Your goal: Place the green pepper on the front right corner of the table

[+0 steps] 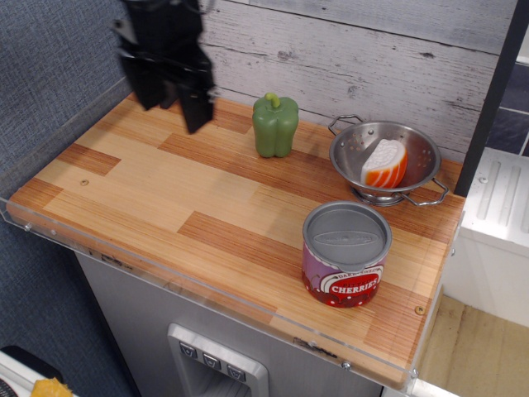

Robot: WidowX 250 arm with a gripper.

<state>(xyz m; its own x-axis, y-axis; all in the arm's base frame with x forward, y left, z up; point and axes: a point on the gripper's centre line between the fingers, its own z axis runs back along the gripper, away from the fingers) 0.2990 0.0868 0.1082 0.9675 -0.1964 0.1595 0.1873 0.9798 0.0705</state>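
Observation:
The green pepper (275,125) stands upright at the back of the wood-plank table, near the white plank wall. My gripper (173,112) is black, blurred by motion, and hangs above the back of the table, a short way left of the pepper and apart from it. Its fingers (197,112) stand apart with nothing between them. The front left corner of the table (51,194), with a dark brown plank patch and a small screw, lies at the image's left against the blue-grey fabric wall and is bare.
A metal colander (385,162) holding an orange-and-white wedge (385,165) sits to the right of the pepper. A cherries can (345,254) stands nearer the table's near edge. A clear plastic rim (165,277) runs along the table edges.

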